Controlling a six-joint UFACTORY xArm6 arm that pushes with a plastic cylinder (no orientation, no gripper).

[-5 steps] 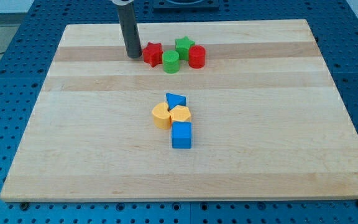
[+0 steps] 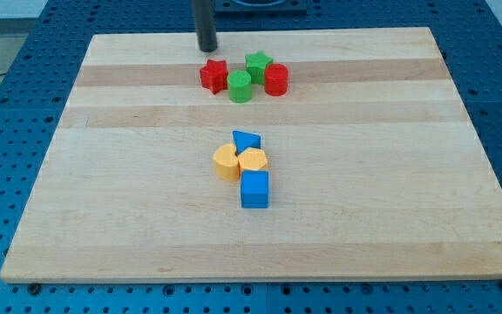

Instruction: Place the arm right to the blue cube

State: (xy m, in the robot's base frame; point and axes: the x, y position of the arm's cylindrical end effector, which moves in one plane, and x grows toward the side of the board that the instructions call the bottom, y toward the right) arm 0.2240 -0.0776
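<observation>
The blue cube lies near the board's middle, at the bottom of a small cluster. Touching it from above is a yellow block, with a second yellow block to its left and a blue triangular block on top of the cluster. My tip stands near the view's top edge of the board, far above and left of the blue cube, just above the red star. It touches no block.
A second cluster sits at the view's top: the red star, a green cylinder, a green star and a red cylinder. The wooden board rests on a blue perforated table.
My tip has moved up and to the right, from left of the red star to a spot above it near the board's top edge. No block has moved.
</observation>
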